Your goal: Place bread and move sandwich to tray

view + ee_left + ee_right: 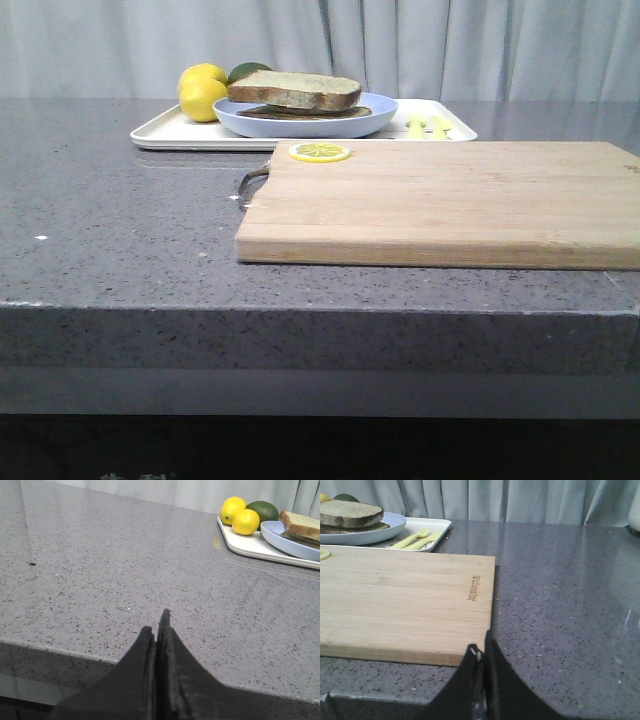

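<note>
The sandwich lies on a light-blue plate that stands on the white tray at the back of the counter. Its top is the thick bread with a brown crust, over a thinner dark slice. The left wrist view catches the bread far off. The right wrist view has the bread beyond the board. My left gripper is shut and empty, low over the counter's front edge. My right gripper is shut and empty by the cutting board's near corner. Neither arm appears in the front view.
A light wooden cutting board lies in front of the tray, with a lemon slice at its far left corner. Two lemons and an avocado sit on the tray's left end, yellow cutlery on its right end.
</note>
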